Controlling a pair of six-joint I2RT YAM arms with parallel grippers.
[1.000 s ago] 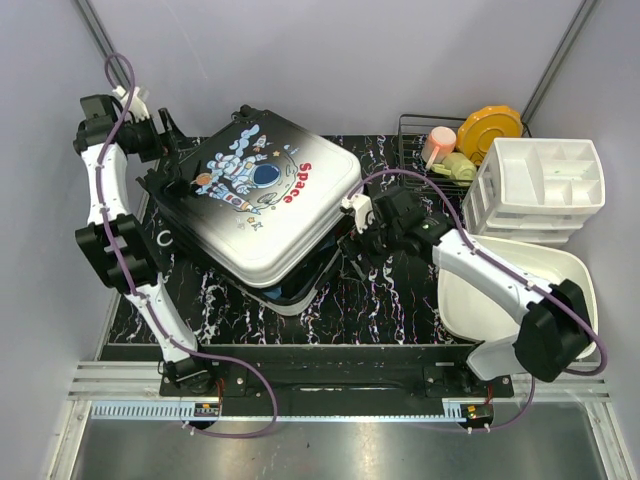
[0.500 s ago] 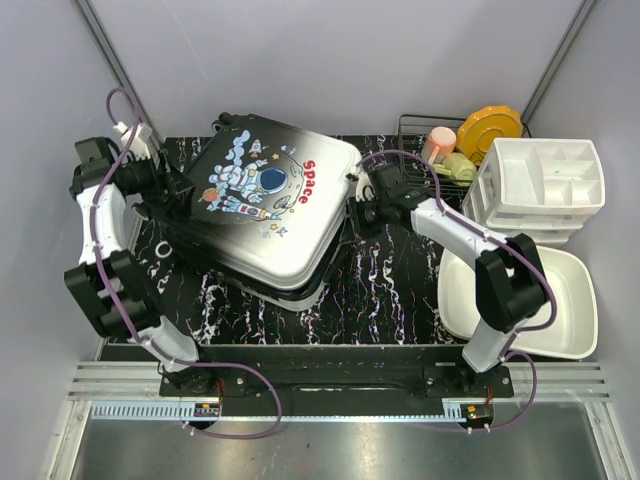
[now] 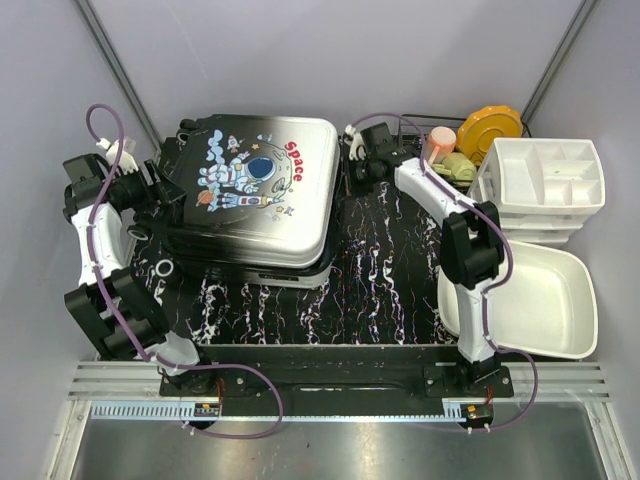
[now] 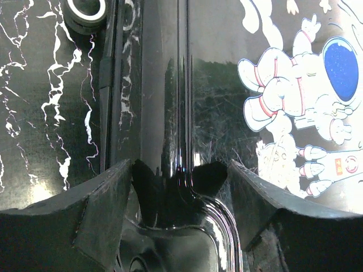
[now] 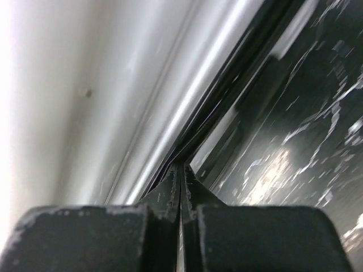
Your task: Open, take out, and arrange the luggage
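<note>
The luggage point(image 3: 255, 190), a closed hard-shell suitcase with an astronaut print, lies flat at the back left of the black marbled table point(image 3: 385, 270). My left gripper point(image 3: 152, 195) is at its left side. In the left wrist view the jaws stand wide on either side of the glossy black shell edge point(image 4: 170, 113), and my left gripper point(image 4: 181, 170) is part open around it. My right gripper point(image 3: 352, 168) is at the suitcase's back right corner. There my right gripper point(image 5: 181, 167) is shut, its tips at the dark seam beside the pale shell point(image 5: 85, 85). Nothing shows between them.
A white basin point(image 3: 530, 300) sits at the right front, and a white drawer organiser point(image 3: 545, 185) stands behind it. A wire rack point(image 3: 410, 125) at the back right holds orange plates point(image 3: 490, 130), a pink cup point(image 3: 437, 143) and a green item point(image 3: 455, 165). A suitcase wheel point(image 4: 85, 10) shows.
The suitcase has swung round and slid to the back left, now lying flat. My right gripper has shut and moved to the back. My left jaws have narrowed.
</note>
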